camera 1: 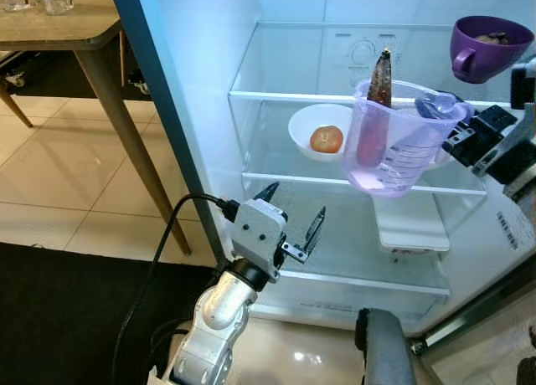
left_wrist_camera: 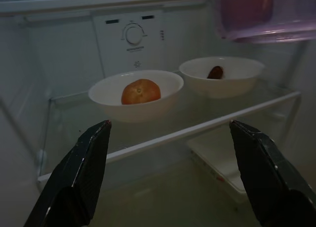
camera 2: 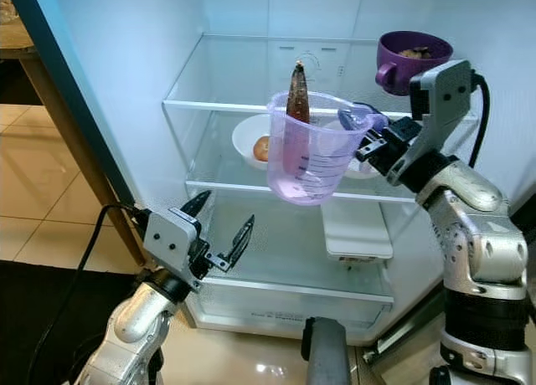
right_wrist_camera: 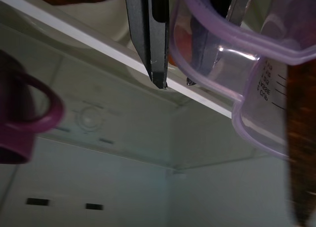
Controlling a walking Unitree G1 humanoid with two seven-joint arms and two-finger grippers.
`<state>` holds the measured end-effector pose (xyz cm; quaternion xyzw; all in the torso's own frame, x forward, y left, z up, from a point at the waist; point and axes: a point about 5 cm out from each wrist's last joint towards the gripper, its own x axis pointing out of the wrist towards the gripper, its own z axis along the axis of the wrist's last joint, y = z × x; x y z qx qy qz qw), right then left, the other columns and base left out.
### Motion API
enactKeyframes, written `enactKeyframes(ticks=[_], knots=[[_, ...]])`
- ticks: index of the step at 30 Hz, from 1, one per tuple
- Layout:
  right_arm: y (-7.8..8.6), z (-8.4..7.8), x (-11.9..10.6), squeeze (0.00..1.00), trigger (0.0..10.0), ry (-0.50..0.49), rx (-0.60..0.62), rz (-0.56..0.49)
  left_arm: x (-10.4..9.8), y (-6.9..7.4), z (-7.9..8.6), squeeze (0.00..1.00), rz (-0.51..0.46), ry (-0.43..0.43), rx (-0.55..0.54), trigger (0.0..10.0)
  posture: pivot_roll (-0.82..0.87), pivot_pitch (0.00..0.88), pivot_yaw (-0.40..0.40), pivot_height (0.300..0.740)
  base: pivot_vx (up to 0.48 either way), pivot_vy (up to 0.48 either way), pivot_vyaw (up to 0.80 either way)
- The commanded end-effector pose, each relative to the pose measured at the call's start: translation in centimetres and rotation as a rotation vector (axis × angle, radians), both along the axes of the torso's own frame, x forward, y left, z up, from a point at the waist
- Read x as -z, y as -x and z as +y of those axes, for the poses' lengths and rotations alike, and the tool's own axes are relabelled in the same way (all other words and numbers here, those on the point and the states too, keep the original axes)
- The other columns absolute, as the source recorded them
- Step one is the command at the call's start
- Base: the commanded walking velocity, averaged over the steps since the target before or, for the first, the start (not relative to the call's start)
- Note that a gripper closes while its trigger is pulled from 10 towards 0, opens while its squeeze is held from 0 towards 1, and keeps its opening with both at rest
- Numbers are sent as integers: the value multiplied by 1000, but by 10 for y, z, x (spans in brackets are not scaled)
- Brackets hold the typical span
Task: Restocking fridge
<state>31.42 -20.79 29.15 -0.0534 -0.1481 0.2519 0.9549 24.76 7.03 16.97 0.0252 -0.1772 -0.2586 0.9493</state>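
A: How stocked is the fridge [camera 1: 209, 84]?
B: Partly, I'd judge. The middle shelf [camera 1: 276, 179] holds 2 bowls, one with a tomato [camera 1: 326, 138]; a mug [camera 1: 486, 46] sits at the top shelf's right edge.
A: And the jug [camera 2: 314, 146]?
B: In the air before the middle shelf's front edge, right gripper [camera 2: 368, 142] pinching its handle, not yet set down. Left gripper [camera 1: 291, 220] hangs spread, empty, by the bottom shelf

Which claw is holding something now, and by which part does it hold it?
The right claw holds the jug by its handle. The left claw is open and holds nothing.
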Motion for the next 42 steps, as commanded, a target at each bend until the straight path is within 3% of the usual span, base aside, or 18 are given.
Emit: enactKeyframes(ticks=[1,9,12,14,18,20,26,32,42], knots=[[3,11,-12,0,0,1,-36,-48,2,0,1,0,17,23,-12,10000,12,103,13,369,0,0,0],[-10,40,-22,0,0,-3,-39,-81,2,-5,-5,0,39,80,-12,10000,9,96,6,369,0,0,0],[-12,43,-23,0,0,2,-31,-84,3,-5,-7,0,40,83,-10,10000,7,94,7,369,0,0,0],[-22,57,-22,0,0,57,6,-73,7,-5,-11,0,51,83,0,10000,5,92,6,369,0,0,0],[-27,61,-23,0,0,91,32,-71,7,-5,-12,0,54,83,4,10000,3,92,7,369,0,0,0],[-38,67,-29,0,0,127,93,-73,8,-5,-14,0,56,86,7,10000,3,92,7,369,0,0,0],[-55,67,-43,0,0,141,200,-91,7,-5,-17,0,53,91,12,10000,0,95,4,369,0,0,0],[-69,61,-60,0,0,58,288,-93,7,-5,-19,0,51,95,14,10000,-1,99,2,369,0,0,0],[-75,58,-72,0,0,21,326,-111,9,-4,-19,0,53,95,12,10000,-1,102,1,369,0,0,0]])
